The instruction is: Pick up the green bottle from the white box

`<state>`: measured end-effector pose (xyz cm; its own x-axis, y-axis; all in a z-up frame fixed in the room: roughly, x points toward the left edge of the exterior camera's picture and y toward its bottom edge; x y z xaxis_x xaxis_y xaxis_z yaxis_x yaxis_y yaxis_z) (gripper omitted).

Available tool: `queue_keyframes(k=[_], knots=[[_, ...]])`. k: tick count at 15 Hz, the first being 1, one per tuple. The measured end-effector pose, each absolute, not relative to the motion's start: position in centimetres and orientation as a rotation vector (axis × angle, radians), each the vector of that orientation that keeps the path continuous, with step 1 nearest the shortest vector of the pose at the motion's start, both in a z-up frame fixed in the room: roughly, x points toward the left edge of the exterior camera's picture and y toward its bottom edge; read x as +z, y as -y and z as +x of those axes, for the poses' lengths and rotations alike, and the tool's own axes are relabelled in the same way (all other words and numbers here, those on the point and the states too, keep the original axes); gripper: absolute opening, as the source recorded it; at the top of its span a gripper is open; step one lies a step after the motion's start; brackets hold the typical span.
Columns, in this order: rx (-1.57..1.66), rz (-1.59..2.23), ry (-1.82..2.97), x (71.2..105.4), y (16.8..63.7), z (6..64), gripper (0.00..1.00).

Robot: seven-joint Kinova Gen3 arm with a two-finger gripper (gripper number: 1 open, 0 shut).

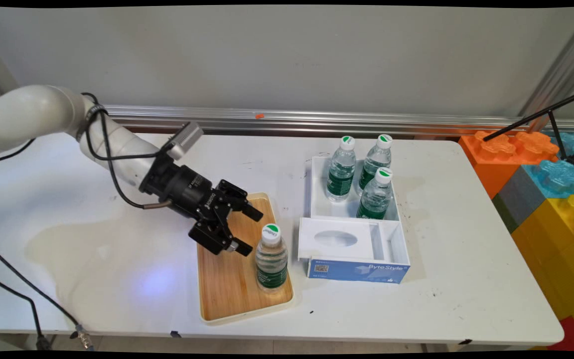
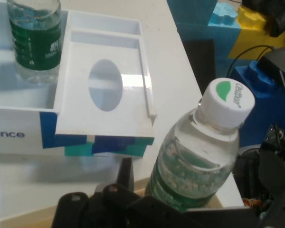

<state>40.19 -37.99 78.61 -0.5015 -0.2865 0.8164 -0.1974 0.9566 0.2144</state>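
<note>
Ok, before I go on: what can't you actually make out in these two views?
- Hand view: the bottle base and the tray under it, hidden by the gripper linkage.
- Hand view: the box bottle top, cut off by the top edge.
- Main view: bottle label text and the QR code on the white box are too small to read.
- Main view: contact between gripper and bottle is unclear.

Capped water bottle (image 2: 199, 161) stands beside white box (image 2: 104, 118).

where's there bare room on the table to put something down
Free: the white table left of the bamboo tray, and the strip right of the white divided box. Crowded: the tray's right side, where the open black tool flanks a clear green-labelled water bottle.
</note>
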Motion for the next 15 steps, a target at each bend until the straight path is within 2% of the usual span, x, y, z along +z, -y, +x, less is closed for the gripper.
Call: queue_keyframes(k=[7, 15], knots=[[-0.090, 0.385, 2.131, 79.9, 38.9, 42.4, 1.00], [-0.031, 0.438, 2.153, 79.9, 41.5, 43.8, 1.00]])
